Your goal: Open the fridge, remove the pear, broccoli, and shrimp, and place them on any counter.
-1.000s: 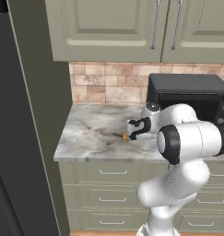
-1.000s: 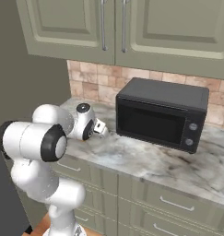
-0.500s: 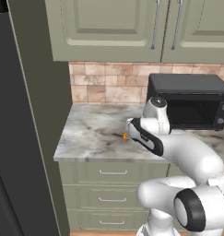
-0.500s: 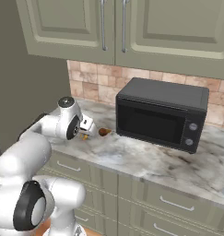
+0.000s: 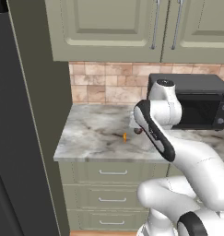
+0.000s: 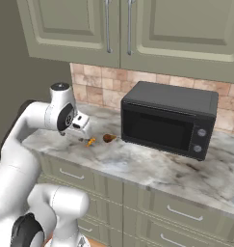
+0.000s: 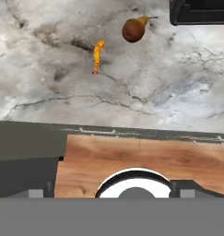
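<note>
— Where do things stand?

— My gripper (image 6: 81, 126) hangs with its jaws spread wide and nothing in them, well above the counter (image 5: 92, 133). The shrimp (image 7: 98, 55) and the pear (image 7: 134, 28) lie near each other on the stone, beside the black toaster oven (image 6: 169, 123).

— And the broccoli?

— I can't spot it on this counter; I judge it is not yet fetched from the fridge (image 5: 16, 138).

— Risks?

— Swinging too low, I might clip the shrimp or set the pear rolling toward the edge.
</note>
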